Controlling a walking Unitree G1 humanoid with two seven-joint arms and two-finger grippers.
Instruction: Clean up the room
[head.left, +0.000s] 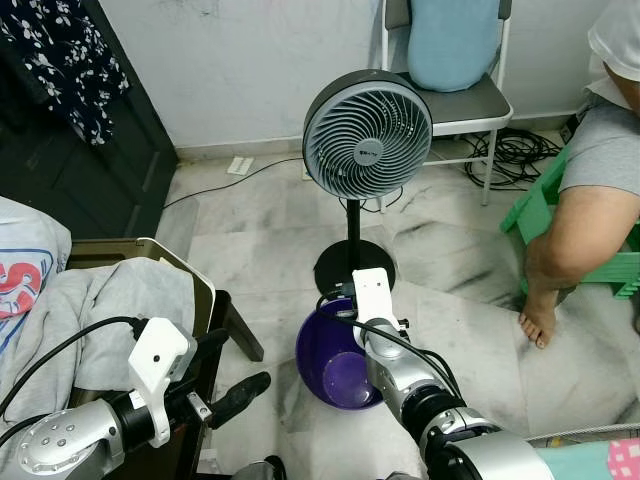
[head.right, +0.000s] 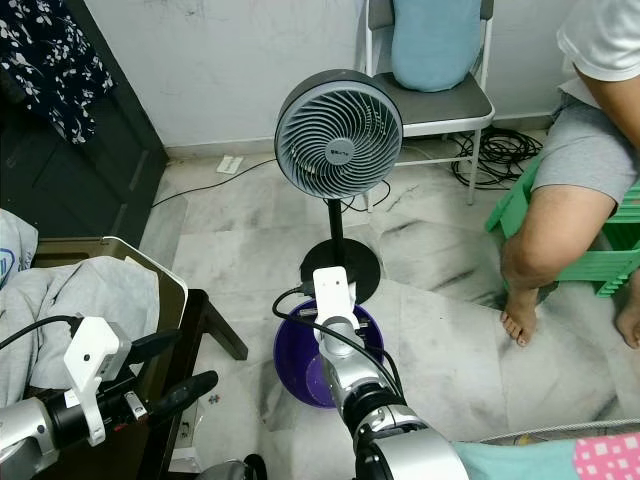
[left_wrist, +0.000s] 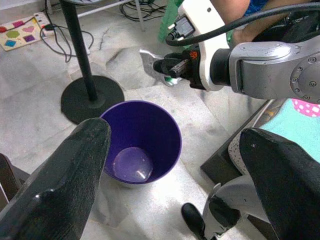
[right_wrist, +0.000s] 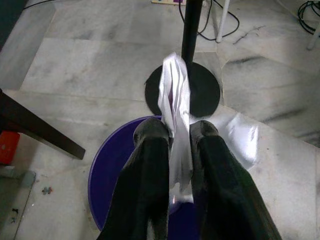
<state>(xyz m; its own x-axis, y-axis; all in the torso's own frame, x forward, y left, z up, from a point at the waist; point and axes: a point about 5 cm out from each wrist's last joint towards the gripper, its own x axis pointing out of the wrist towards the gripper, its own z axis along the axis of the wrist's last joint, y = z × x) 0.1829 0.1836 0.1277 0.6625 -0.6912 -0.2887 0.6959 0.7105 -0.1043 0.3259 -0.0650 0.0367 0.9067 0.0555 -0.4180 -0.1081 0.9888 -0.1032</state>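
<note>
Wrapper (right_wrist: 175, 120), thin, crinkly and feather-light, sits pinched mid-length in right gripper (right_wrist: 173, 134) jaws over purple bin (left_wrist: 141, 141); left gripper (left_wrist: 175, 170) jaws gape.

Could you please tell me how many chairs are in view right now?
2: a grey folding chair behind the fan, and a green chair under the seated person. Others may be hidden.

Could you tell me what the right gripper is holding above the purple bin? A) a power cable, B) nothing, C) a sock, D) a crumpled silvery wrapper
D: the right gripper is shut on a crumpled silvery wrapper, held over the purple bin on the floor.
</note>
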